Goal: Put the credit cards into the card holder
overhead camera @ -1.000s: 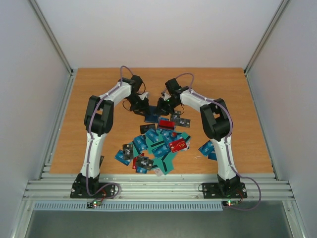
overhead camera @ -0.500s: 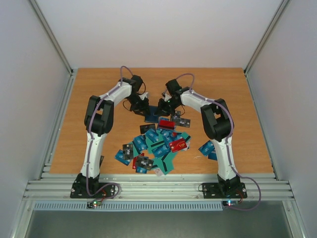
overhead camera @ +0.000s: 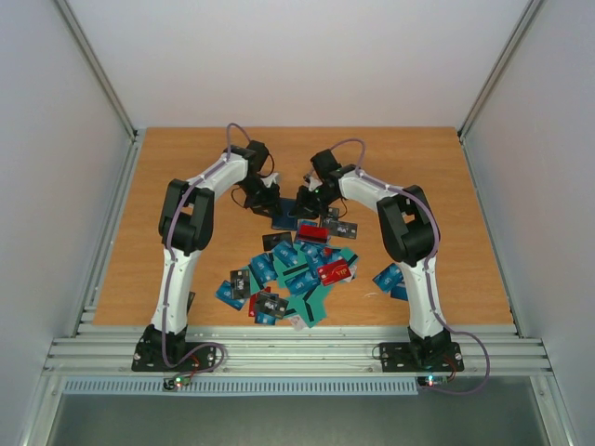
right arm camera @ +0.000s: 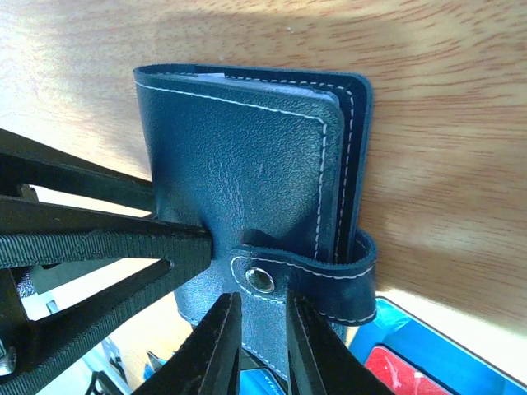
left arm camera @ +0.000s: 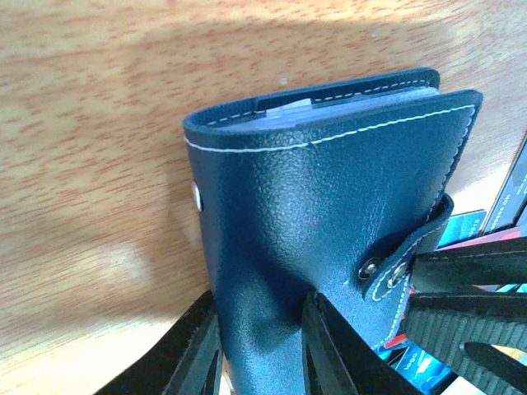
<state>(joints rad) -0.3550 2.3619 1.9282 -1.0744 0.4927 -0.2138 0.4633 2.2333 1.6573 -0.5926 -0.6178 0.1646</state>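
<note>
Between my two grippers, over the middle of the wooden table [overhead camera: 418,167], the card holder [overhead camera: 284,221] is pinched from both sides. On the near side of my grippers, toward my bases, the credit cards [overhead camera: 296,271] lie in a loose, overlapping heap of blue, teal, black and red. A few blue ones sit apart beside my right arm. A red card [right arm camera: 403,370] resting on a blue one shows just past my right fingers.

The dark navy holder is folded shut, with white stitching along its edges and pale leaves showing at its open end in the left wrist view. My left gripper [left arm camera: 259,355] is closed narrow on the holder's cover, a black finger [left arm camera: 193,354] against each face, and the holder runs away from the fingertips over bare wood. My right gripper [right arm camera: 262,333] comes in from the opposite side, its fingers nearly together at the holder's strap [right arm camera: 329,276]. At this angle I cannot quite tell whether the pads bite the strap alone or also the cover edge beneath it. The strap wraps round the holder's open edge, and its metal snap [right arm camera: 261,280] looks undone.
</note>
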